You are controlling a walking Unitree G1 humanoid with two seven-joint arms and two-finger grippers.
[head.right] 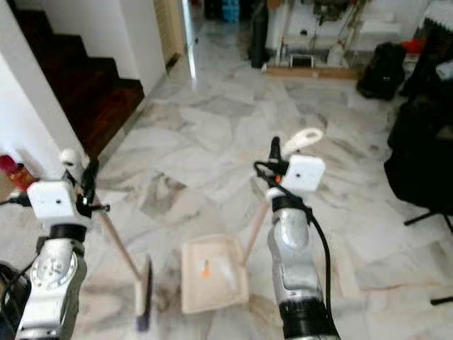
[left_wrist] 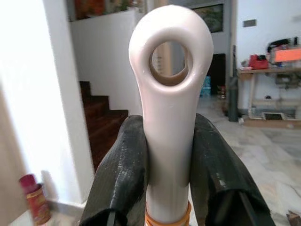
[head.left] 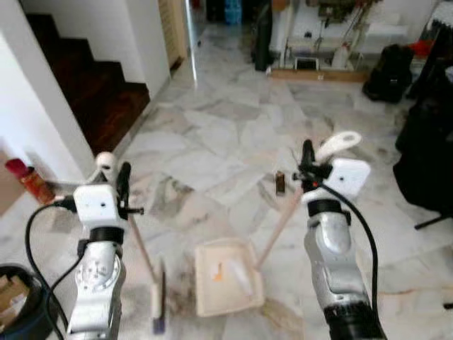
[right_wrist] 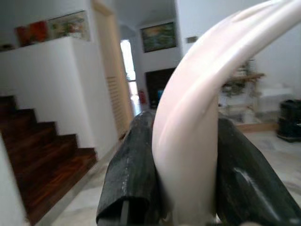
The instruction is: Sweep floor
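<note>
The robot stands on a grey and white marble floor [head.left: 212, 142]. The left gripper [left_wrist: 169, 179] pinches the white top of the broom handle [left_wrist: 168, 117] between its two black fingers [left_wrist: 123, 174]; this top ends in a round loop with a hole. In the head views the handle goes down from the left gripper and slants to the right, and the broom [head.left: 157, 301] rests with its head on the floor, near the robot, a little left of the middle.

The right gripper [right_wrist: 183, 179] is pressed on the white curved grip of the dustpan handle [right_wrist: 197, 108], one finger on each side. From there the wooden stick runs down and to the left to the dustpan [head.left: 226, 276]. The dustpan is cream-white and lies flat on the floor between the two arms, just to the right of the broom head. Inside it there is a small orange bit [head.left: 219, 270] and some pale thing that I cannot identify.

A small dark object [head.left: 279, 183] stands on the floor farther away, near the right gripper. On the far left are dark wooden stairs [head.left: 92, 85] behind a white wall. A red container [head.left: 28, 180] stands at the foot of that wall. On the right side are black bags [head.left: 389, 71].
</note>
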